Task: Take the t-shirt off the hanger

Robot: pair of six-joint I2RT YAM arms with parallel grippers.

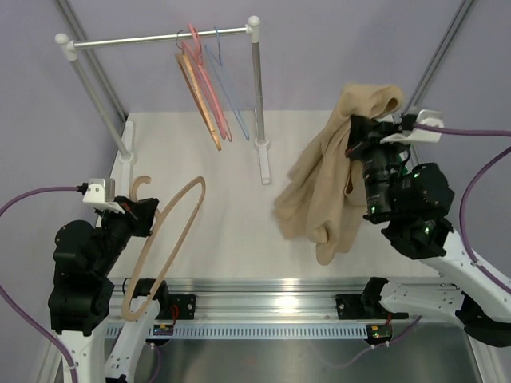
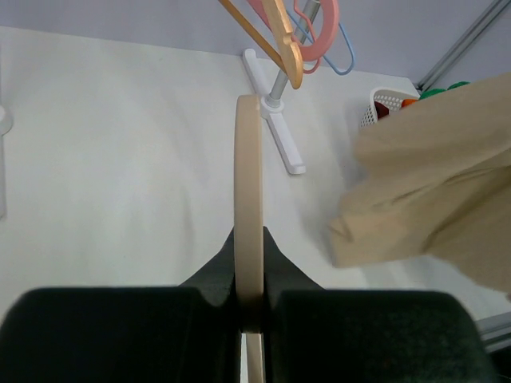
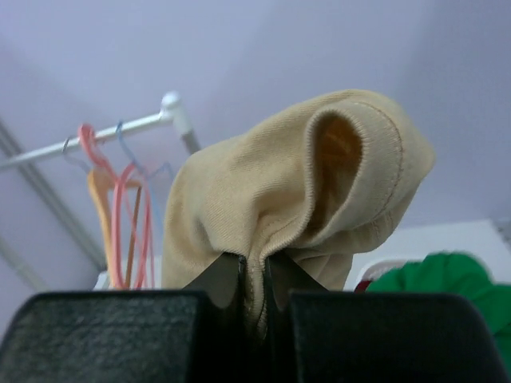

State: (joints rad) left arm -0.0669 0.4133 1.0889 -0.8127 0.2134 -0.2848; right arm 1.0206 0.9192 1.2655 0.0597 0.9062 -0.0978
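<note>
Though apart, one t-shirt point(image 1: 323, 183), one hanger point(image 2: 248, 199).

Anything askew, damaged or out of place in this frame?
Nothing stands out. The t-shirt hangs bunched from the right gripper, clear of the hanger, which the left gripper holds bare; nothing looks torn or spilled.

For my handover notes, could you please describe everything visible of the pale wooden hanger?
The hanger is pale tan, wood by its look, with broad curved arms forming a long loop and a thick hook of the same colour. It is bare: the t-shirt hangs apart, to its right. The left gripper has its jaws shut on the base of the hook, holding it slanted above the table, one end towards the arm bases. Nothing else visibly touches it.
</note>
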